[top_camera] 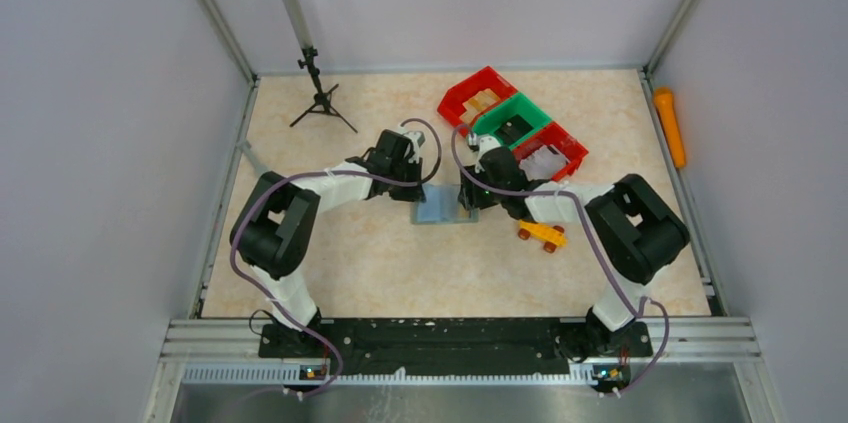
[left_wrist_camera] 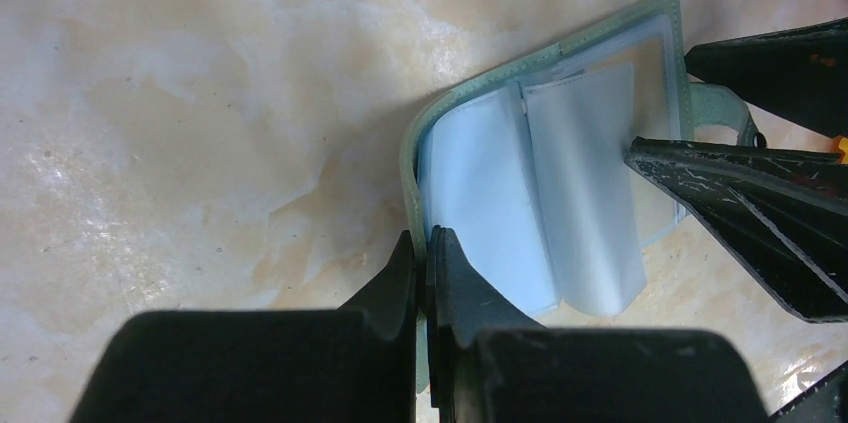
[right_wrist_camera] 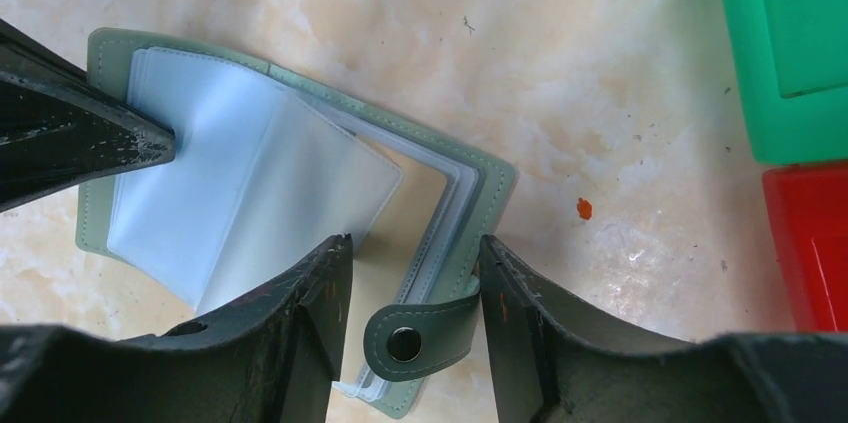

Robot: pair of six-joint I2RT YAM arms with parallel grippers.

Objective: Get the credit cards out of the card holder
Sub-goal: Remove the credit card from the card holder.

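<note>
Marble table [top_camera: 350, 263] | left pincer [left_wrist_camera: 428, 253] clamps card holder [left_wrist_camera: 480, 183] | right pincer [right_wrist_camera: 412, 245] parted | bins [top_camera: 512, 121] beside

bins [top_camera: 537, 111] behind card holder [top_camera: 440, 211], toy car [top_camera: 541, 234] right

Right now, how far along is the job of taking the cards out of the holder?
Done: the card holder lies open, its clear sleeves fanned out. In hand: the left gripper pinches its cover edge, and the right gripper, jaws open, straddles the snap tab. Left: all of the removal; no card lies outside it.
</note>
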